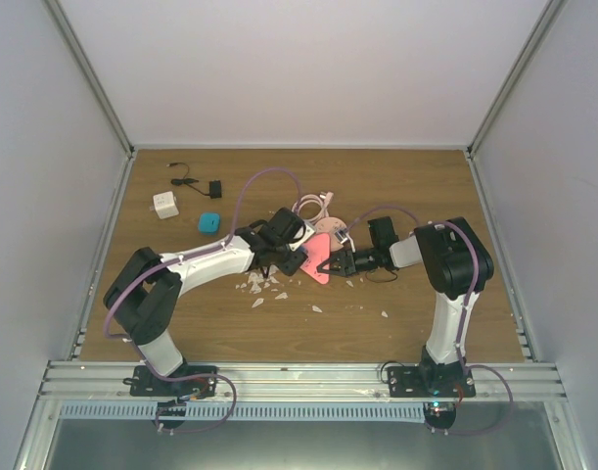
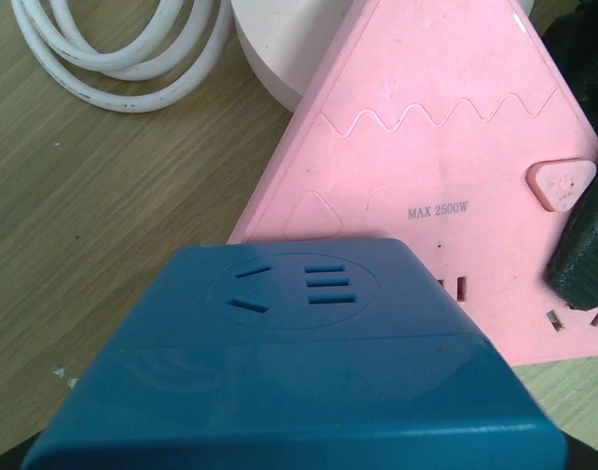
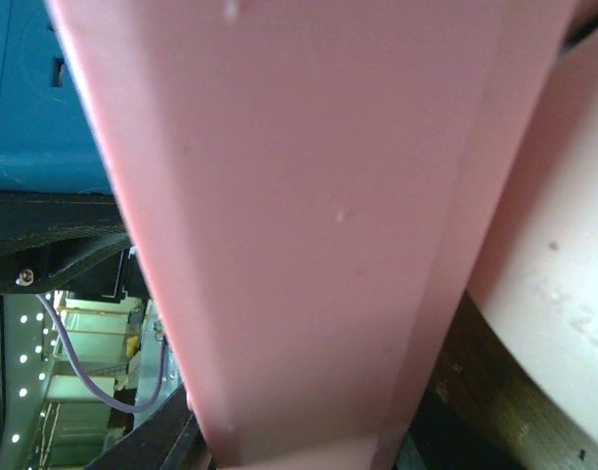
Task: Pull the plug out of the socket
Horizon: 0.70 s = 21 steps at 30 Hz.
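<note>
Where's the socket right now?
In the top view, the socket is mid-table between the left gripper and right gripper; the left wrist view shows the plug at its near edge.
</note>
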Each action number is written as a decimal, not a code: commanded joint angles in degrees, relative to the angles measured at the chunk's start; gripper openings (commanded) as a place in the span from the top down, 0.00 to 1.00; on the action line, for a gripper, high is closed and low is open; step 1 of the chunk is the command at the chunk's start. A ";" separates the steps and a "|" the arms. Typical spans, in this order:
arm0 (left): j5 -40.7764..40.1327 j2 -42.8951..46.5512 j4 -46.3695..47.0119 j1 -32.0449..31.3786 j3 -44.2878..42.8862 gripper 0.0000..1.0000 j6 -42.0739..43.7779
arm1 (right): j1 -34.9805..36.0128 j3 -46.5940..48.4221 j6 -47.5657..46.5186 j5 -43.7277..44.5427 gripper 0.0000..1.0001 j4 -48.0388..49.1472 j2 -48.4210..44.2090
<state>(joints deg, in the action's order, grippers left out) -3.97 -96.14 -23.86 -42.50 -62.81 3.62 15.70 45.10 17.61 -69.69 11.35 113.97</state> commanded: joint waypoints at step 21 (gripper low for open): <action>14.09 4.71 2.19 1.13 -1.28 0.77 0.58 | -4.27 -0.05 0.89 19.25 1.00 -4.81 4.08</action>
<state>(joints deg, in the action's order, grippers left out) -0.21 -93.86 -24.60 -42.59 -63.75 4.56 14.76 46.15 20.56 -66.28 9.43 113.97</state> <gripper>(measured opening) 0.639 0.323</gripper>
